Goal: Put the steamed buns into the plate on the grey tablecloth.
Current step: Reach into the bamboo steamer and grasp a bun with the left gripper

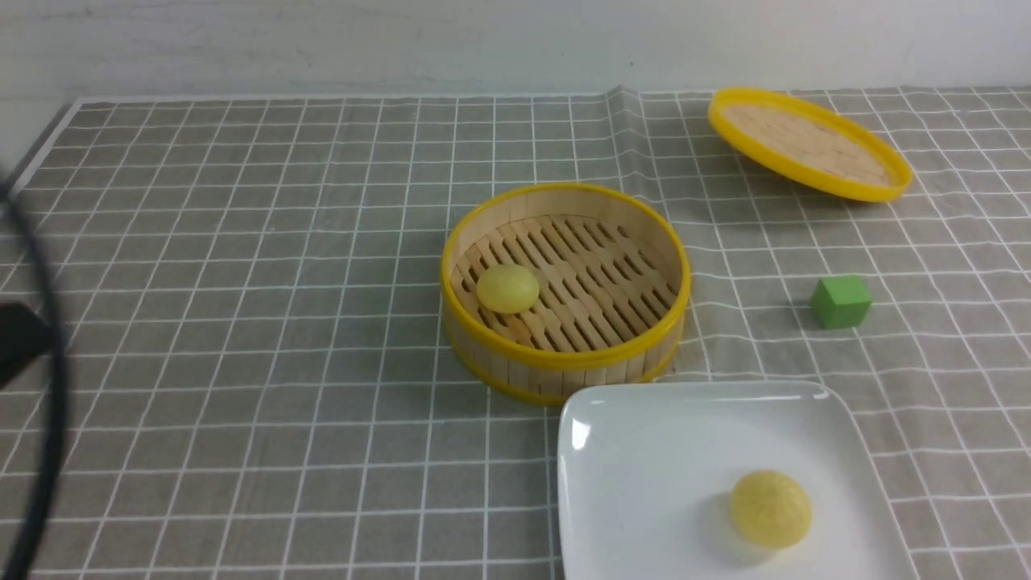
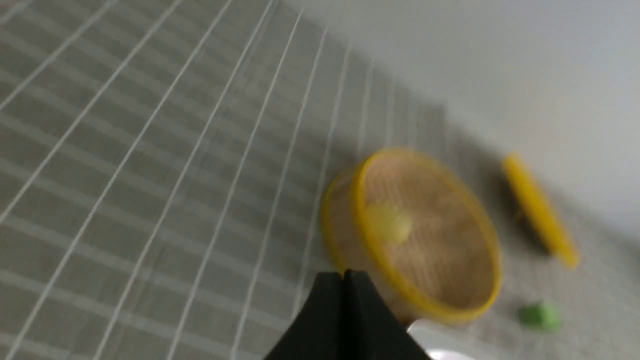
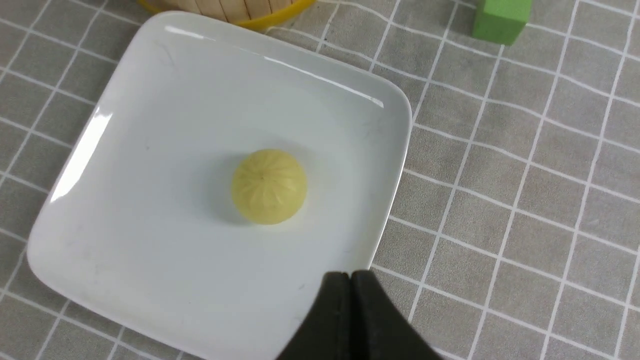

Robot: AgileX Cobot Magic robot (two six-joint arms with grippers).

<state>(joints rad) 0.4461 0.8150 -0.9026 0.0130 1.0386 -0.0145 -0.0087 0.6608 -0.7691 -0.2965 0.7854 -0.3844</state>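
Note:
One pale yellow steamed bun [image 1: 769, 509] lies in the white square plate [image 1: 644, 451] at the front right of the grey tablecloth [image 1: 242, 322]. It also shows in the right wrist view [image 3: 269, 186] in the plate [image 3: 125, 210]. The other bun [image 1: 507, 288] lies in the bamboo steamer basket [image 1: 564, 379], blurred in the left wrist view [image 2: 389, 222]. My left gripper [image 2: 344, 275] is shut and empty, above the cloth short of the basket [image 2: 425, 235]. My right gripper [image 3: 350, 276] is shut and empty over the plate's edge. Neither gripper shows in the front view.
A green cube [image 1: 840, 302] sits right of the basket, also in the right wrist view [image 3: 500, 17]. The yellow-rimmed bamboo lid [image 1: 808, 143] lies tilted at the back right. A black cable [image 1: 48, 387] and part of the left arm cross the far left edge.

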